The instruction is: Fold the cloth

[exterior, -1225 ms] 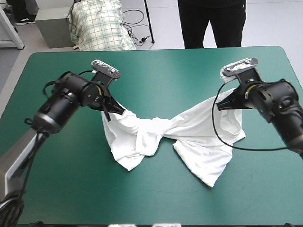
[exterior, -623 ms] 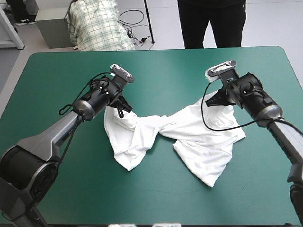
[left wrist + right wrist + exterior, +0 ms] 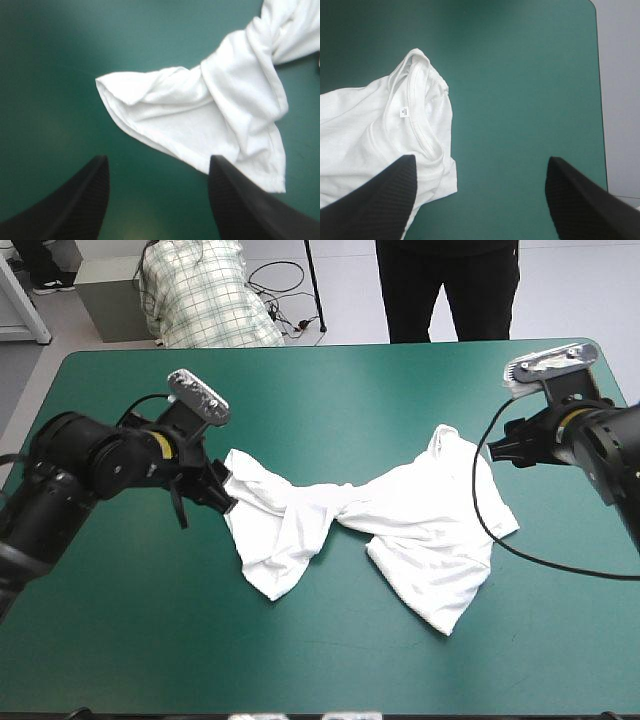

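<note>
T-shirt (image 3: 410,525) lies mid-frame in the high view, flat on the teal-green cover (image 3: 330,390). It is white and twisted into a rope at its middle, with a crumpled lobe to the lower left and a wider, flatter lobe to the lower right. The collar (image 3: 420,120), label (image 3: 404,112) showing, is at the upper right end.

Left gripper (image 3: 218,492): fingers apart and empty, just beside the left lobe's corner. Right gripper (image 3: 508,445): fingers apart and empty, right of the collar, not touching.

The sleeves are lost in the twist. The right fingertips are hard to read in the high view.
</note>
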`<state>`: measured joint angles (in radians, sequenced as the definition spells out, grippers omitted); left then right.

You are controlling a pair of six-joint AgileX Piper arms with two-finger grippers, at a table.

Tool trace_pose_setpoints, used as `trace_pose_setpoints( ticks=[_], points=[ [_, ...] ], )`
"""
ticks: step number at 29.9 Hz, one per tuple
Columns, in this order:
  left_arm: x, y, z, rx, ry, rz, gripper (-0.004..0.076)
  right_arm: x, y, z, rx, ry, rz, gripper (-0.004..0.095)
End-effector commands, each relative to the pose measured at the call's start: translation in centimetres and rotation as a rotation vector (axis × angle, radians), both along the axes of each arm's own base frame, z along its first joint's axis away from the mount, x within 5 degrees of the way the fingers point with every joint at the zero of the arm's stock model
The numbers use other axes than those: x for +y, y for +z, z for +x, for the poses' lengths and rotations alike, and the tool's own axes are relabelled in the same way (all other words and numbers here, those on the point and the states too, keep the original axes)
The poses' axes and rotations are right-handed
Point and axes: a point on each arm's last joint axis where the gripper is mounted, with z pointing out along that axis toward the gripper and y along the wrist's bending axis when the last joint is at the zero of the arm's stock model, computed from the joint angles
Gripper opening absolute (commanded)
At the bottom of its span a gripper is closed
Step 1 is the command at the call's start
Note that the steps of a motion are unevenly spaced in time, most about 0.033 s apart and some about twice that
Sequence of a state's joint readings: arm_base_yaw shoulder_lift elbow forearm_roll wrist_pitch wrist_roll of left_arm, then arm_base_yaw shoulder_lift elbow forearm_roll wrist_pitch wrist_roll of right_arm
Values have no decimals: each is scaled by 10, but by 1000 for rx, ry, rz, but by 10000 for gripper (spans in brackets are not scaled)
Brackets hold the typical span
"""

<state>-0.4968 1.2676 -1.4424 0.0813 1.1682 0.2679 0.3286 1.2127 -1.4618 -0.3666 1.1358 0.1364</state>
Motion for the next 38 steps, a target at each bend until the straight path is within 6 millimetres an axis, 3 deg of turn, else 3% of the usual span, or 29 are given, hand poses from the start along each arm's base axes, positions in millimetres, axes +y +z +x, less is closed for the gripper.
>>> trace_pose_setpoints(
  ticks=[1,6,13,25,29,38],
  points=[
    [11,-2,-24,-21,-16,-30,430,-12,30,-29,-142,0,15,675],
    [5,-46,-43,122,-106,-37,430,-19,38,-50,-165,-11,36,675],
    [-25,-102,-57,239,-274,72,430,-19,36,-56,-122,-9,61,675],
    [-70,-159,-31,334,-347,164,430,-15,31,-57,-67,16,81,675],
    [-79,-177,-23,365,-361,181,430,-14,15,-53,-11,13,63,676],
    [-89,-209,-13,442,-359,214,411,-6,-54,-38,170,46,14,675]
  ],
)
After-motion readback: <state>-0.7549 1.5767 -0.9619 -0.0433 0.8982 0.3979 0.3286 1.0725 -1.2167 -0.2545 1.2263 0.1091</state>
